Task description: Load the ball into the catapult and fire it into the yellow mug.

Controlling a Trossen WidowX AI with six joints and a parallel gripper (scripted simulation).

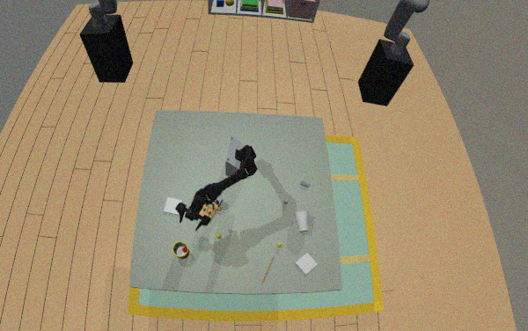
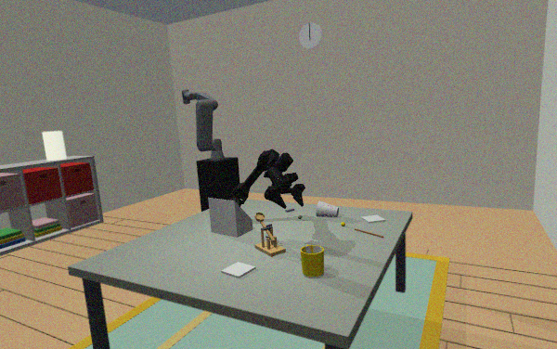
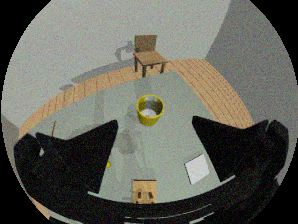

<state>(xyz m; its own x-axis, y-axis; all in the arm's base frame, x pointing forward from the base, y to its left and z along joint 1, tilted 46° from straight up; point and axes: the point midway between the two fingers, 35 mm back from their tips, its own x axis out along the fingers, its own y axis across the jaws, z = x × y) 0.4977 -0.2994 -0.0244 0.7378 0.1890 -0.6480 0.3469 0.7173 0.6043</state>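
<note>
The yellow mug (image 1: 175,253) (image 2: 312,263) (image 3: 149,121) stands upright near the table's front left in the top view. The red ball (image 1: 185,249) shows inside its rim there; it cannot be made out in the other two views. The wooden catapult (image 1: 209,211) (image 2: 270,250) (image 3: 145,186) stands on the table behind the mug, its spoon end raised in the exterior view. My gripper (image 1: 189,225) (image 2: 294,206) (image 3: 156,121) is open and empty, held above the table. From overhead it partly covers the catapult.
White cards (image 1: 172,205) (image 1: 306,263) lie left and right. Small yellow balls (image 1: 218,236) (image 1: 279,244) lie on the table. A white cup (image 1: 302,221) (image 2: 327,210) lies on its side, with a thin stick (image 1: 267,270) (image 2: 369,233) nearby. A grey wedge block (image 2: 227,218) stands by the arm's base.
</note>
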